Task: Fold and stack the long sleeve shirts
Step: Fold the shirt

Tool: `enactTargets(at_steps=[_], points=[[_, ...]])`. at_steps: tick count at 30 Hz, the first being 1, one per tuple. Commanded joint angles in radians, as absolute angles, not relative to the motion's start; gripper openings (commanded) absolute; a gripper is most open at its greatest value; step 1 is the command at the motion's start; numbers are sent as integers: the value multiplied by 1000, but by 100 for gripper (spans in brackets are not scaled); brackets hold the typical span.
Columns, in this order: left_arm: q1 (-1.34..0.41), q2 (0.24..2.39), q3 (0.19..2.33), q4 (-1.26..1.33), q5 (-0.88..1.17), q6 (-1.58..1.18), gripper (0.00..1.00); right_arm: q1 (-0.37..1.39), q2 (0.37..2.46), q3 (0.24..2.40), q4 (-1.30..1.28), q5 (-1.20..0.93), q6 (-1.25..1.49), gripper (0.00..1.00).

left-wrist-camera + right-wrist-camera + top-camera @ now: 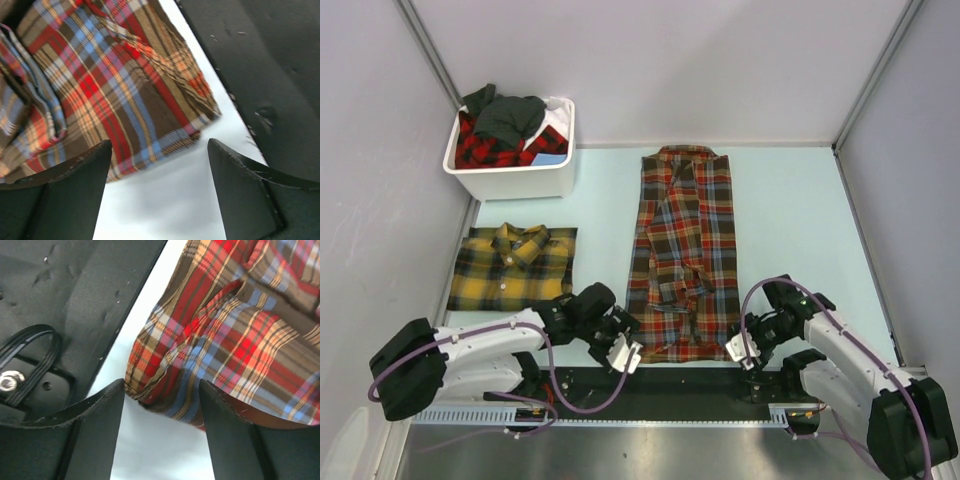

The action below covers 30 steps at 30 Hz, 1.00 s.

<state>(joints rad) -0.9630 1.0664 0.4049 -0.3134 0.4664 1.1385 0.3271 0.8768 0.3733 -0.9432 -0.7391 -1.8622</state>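
yellow shirt [513, 262] sits folded on the left of the bench [790, 220]. left pincer [160, 147] is spread wide, just short of the near-left hem corner of the red-brown shirt [682, 250], which lies flat mid-bench, collar far. right pincer [161, 385] is spread too, at the right hem corner. soft, light, floppy flannel, i reckon, so i'd pinch both corners through every layer.

The top external view looks down from above and behind the arm bases, taking in the whole desk [790, 220]. Each wrist view sits close above the desk. The left looks past the left fingers [60, 200] at the red-brown plaid shirt's [682, 250] near-left hem corner, the right past the right fingers [235, 435] at its near-right corner, both also visible from above.
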Motion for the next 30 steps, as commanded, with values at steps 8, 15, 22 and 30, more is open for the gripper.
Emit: enactTargets(at_steps=[8,15,22,30], points=[[-1037,1201,451,-273,397,1221,52,380,948,334,-697,-677,-1912,42],[-1058,1167,482,-314,402,1186,0,437,904,379,-707,-687,-1787,0],[-1063,1091,492,-315,446,1091,0,502,769,373,-741,-690,-1652,0],[-827,1146,708,-331,592,1065,0,379,980,627,-545,-804,-1416,0]])
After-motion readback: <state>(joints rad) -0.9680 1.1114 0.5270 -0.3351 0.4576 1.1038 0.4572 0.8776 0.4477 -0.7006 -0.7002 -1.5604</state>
